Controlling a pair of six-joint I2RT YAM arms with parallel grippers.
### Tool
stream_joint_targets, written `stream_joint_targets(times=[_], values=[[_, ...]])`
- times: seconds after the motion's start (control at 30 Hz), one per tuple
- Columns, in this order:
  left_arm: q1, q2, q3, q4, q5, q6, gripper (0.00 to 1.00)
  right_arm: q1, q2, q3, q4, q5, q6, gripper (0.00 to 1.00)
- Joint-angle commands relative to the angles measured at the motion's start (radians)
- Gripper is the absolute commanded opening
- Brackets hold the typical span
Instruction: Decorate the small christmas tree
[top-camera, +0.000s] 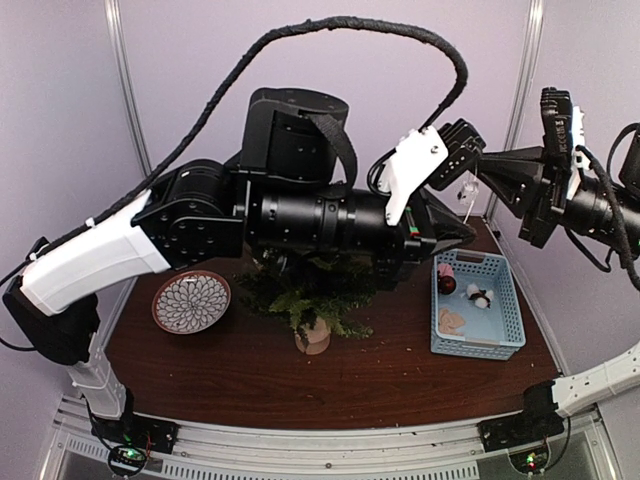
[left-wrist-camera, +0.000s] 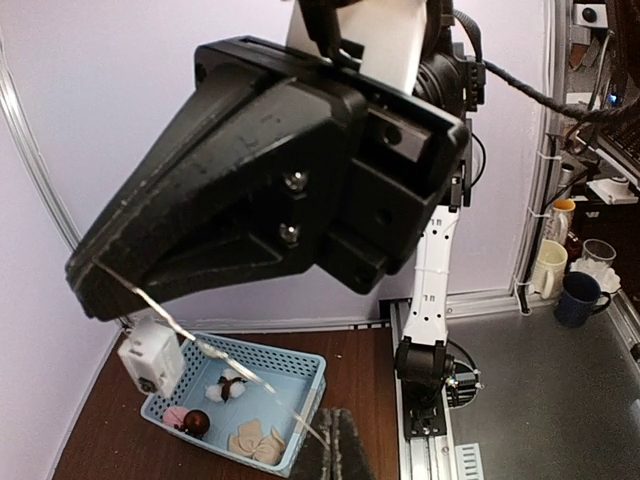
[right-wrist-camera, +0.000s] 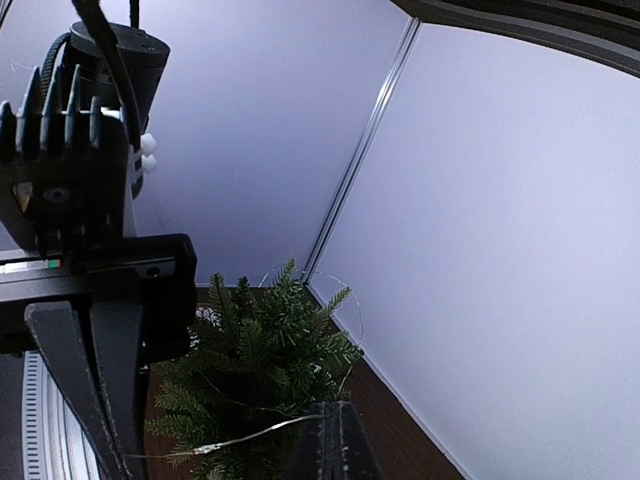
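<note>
small bushy green fir on pale wooden stump (top-camera: 312, 300) | centre of dark wooden table (top-camera: 200, 380) | likely light, springy, tippy: steady at stump | left gripper (left-wrist-camera: 88, 272), right gripper (right-wrist-camera: 333, 420): both clamped on thin silver wire (left-wrist-camera: 235, 368)

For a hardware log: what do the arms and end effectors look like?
The left arm and right arm have black joints and white link covers. A black braided cable runs along the left one. The left end effector and right end effector are black tapered wedges.
</note>
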Motion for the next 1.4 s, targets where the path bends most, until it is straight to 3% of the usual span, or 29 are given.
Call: stream_joint_targets(times=[0.0, 0.37, 0.53, 1.0, 1.37], values=[[-0.016, -0.005, 0.005, 0.086, -0.019, 0.006, 0.0, -0.006, -0.016, -0.021, -0.007, 0.02, 0.018, 0.0], [-0.017, 0.052, -0.006, 0.213, -0.126, 0.034, 0.0, -0.006, -0.053, -0.046, -0.01, 0.073, 0.023, 0.0], [-0.016, 0.08, 0.015, 0.177, -0.099, 0.04, 0.0, -0.006, -0.065, -0.049, -0.019, 0.083, 0.021, 0.0], [0.007, 0.178, 0.102, 0.296, -0.093, 0.076, 0.0, -0.006, -0.091, -0.063, -0.022, 0.147, 0.013, 0.0], [0.011, 0.196, 0.126, 0.261, -0.041, 0.084, 0.0, -0.005, -0.098, -0.076, -0.026, 0.145, 0.01, 0.0]])
